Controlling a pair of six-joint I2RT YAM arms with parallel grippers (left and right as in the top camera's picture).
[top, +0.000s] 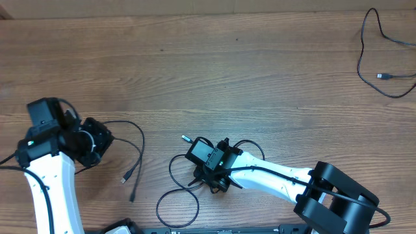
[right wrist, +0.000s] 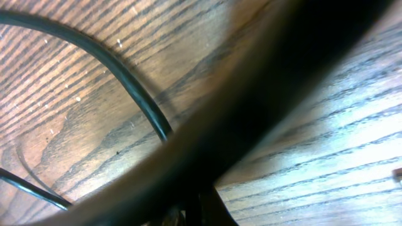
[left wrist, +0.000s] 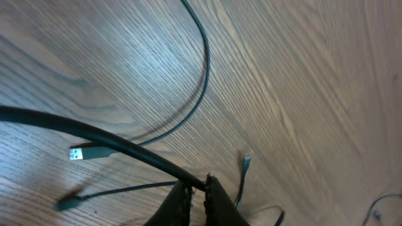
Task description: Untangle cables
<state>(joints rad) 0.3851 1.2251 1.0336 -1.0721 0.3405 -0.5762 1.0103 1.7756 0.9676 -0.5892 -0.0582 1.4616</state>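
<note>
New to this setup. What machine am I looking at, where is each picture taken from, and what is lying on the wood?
These are two white robot arms, each ending in a two-finger gripper, at a wooden table. The wide picture looks down from above; the other two come from cameras on the wrists. The left gripper appears shut on a thin black cable; a USB plug lies nearby. The right gripper sits low in the tangled cables mid-table, its close-up too blurred to show a grip. A third cable lies apart, far right.
</note>
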